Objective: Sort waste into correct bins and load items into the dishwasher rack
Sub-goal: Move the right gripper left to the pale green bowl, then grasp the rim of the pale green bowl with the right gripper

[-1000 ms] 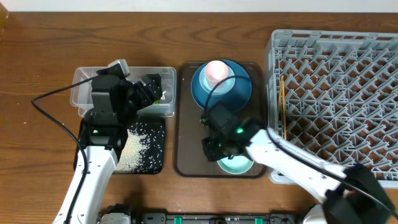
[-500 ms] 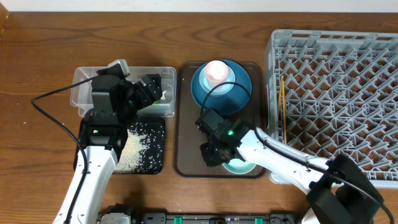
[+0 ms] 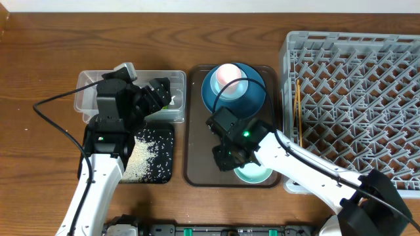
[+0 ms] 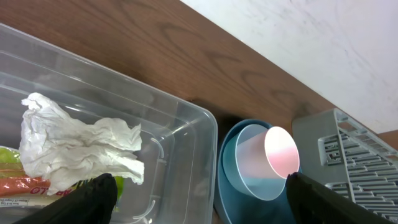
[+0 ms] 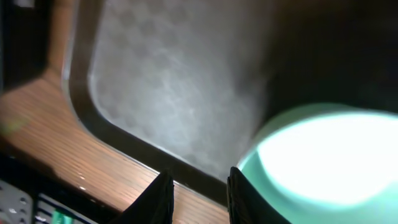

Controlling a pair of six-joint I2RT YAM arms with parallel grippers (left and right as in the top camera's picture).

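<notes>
In the left wrist view my left gripper (image 4: 205, 208) hangs open over the right end of the clear tub (image 4: 180, 124), holding nothing. A crumpled white tissue (image 4: 74, 143) and a yellow-green wrapper (image 4: 119, 185) lie inside the tub. From overhead, the black tray (image 3: 164, 134) holds white rice grains (image 3: 141, 157). My right gripper (image 5: 199, 199) hovers low over the front of the brown tray (image 5: 161, 93), jaws narrowly parted and empty, just left of the mint bowl (image 5: 317, 162). A pink cup (image 3: 228, 73) rests in the blue plate-bowl (image 3: 252, 98). Chopsticks (image 3: 298, 111) lie in the grey rack (image 3: 354, 98).
The brown serving tray (image 3: 197, 151) sits between the two bins and the rack. The rack's left wall stands right beside the tray's right edge. A black cable (image 3: 56, 118) loops off the left arm across the wooden table (image 3: 39, 52).
My right gripper has barely moved beside the mint bowl, still over the tray's front. The left arm has not moved.
</notes>
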